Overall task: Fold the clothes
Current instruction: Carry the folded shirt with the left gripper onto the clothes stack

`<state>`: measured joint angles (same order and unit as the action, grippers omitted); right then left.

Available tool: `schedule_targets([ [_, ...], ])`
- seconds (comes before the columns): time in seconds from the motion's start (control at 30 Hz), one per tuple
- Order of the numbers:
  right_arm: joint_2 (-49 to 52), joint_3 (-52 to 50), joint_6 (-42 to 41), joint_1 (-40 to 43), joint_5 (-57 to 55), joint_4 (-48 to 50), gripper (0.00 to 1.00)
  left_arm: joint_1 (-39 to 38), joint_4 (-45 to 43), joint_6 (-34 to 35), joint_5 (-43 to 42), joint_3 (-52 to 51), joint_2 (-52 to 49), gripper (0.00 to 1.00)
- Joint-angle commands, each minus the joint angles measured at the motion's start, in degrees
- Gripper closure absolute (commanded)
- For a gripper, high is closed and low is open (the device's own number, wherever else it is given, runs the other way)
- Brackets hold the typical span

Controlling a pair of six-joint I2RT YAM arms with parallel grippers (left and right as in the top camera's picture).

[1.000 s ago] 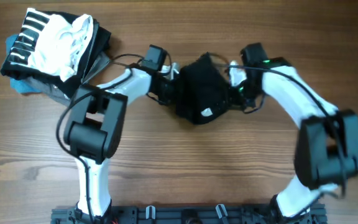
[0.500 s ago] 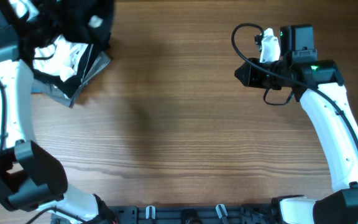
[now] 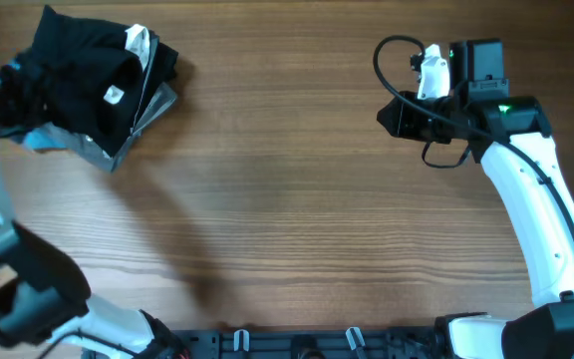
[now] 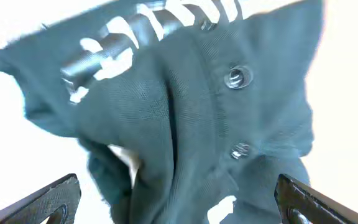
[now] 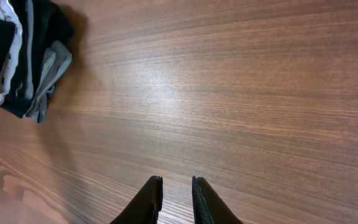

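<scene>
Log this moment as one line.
black T-shirt: atop garment pile | left pincer: open, above pile | right pincer: nearly shut, empty, over table

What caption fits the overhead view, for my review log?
Black T-shirt bundled atop the stacked garments at the far-left corner of the table, right gripper poised well apart above bare wood.

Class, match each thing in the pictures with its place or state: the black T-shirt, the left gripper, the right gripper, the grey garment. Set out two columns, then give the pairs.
Column one
1. black T-shirt
2. left gripper
3. right gripper
4. grey garment

Column two
A. fingers close together, above bare tabletop
B. edge peeking out underneath
C. fingers spread wide
D. bunched, lying on top

Pairs: 1-D, 2-C, 3-A, 4-B
</scene>
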<state>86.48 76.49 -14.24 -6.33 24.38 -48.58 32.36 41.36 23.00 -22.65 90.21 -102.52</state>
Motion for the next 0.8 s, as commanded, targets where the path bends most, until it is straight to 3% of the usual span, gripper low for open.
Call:
schedule_targets([
  [0.0,0.1,0.1,1.4,-0.1,-0.5,1.6,0.79,1.2,2.9,-7.5,-2.8,0.2,11.9,0.0],
  [0.23,-0.6,0.1,2.6,-0.1,-0.4,2.4,0.78,0.1,4.3,-9.4,-3.1,0.2,20.9,0.0],
  [0.27,-0.7,0.1,3.9,-0.1,-0.4,2.3,0.78,-0.3,5.3,-12.0,-4.4,0.2,20.9,0.06],
  [0.37,-4.0,1.9,5.3,-0.1,-0.6,1.7,0.77,-5.5,12.4,-29.3,-16.7,0.2,22.2,0.14],
  [0.47,-11.0,7.1,5.3,-0.1,-4.0,1.5,0.73,-16.9,18.9,-35.8,-5.3,0.2,27.8,0.07],
  [0.5,-14.4,9.3,5.3,-0.1,-5.2,1.1,0.69,-20.9,20.1,-36.1,-0.4,0.2,30.0,0.0],
  [0.53,-16.5,10.3,5.3,-0.1,-5.4,1.1,0.64,-24.8,20.7,-35.9,4.9,0.2,32.2,0.0],
  [0.6,-22.3,10.9,5.3,-0.1,-5.3,1.2,0.49,-31.7,21.5,-28.6,16.6,0.2,36.2,0.0],
  [0.63,-25.2,10.9,5.2,-0.1,-5.3,0.4,0.37,-33.9,22.5,-24.2,20.9,0.2,37.6,0.0],
  [0.7,-28.2,10.9,5.0,-0.1,-5.3,-1.7,0.0,-35.5,24.2,-23.8,22.3,0.2,38.8,0.0],
  [0.77,-30.4,10.9,5.0,-0.1,-5.3,-3.4,0.0,-35.6,25.4,-23.8,22.3,0.2,39.2,0.0],
])
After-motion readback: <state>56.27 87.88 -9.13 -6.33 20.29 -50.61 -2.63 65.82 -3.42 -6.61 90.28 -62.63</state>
